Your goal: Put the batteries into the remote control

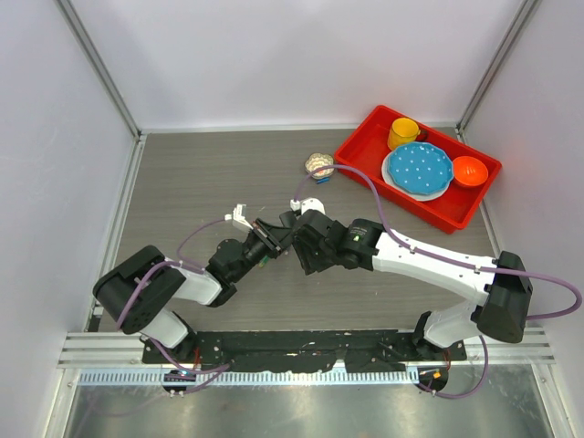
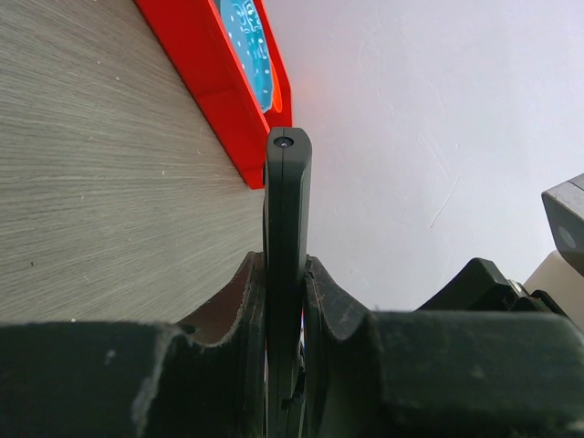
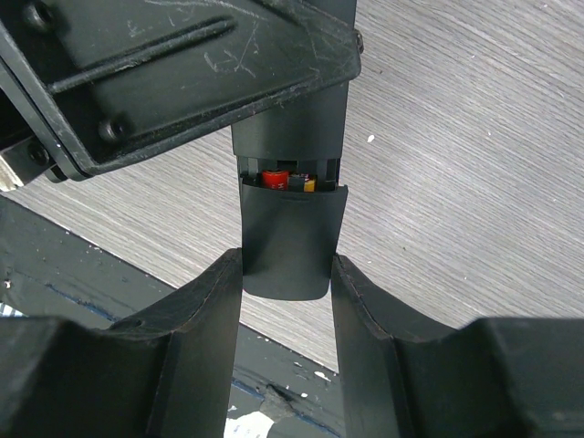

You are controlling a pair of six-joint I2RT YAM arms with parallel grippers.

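Two robot arms meet over the middle of a grey wood-grain table (image 1: 182,182), where a red tray (image 1: 365,146) of dishes sits at the far right corner. The left gripper (image 2: 285,297) is clamped tight on the slim black remote control (image 2: 287,182), holding it edge-on between its pads above the table. The right gripper (image 3: 285,269) faces it at a narrow gap, its fingers pressed to both sides of the remote's back cover (image 3: 287,237). In the slit just beyond that cover's edge, two batteries (image 3: 276,179) show inside the compartment, one red, one yellow-tipped.
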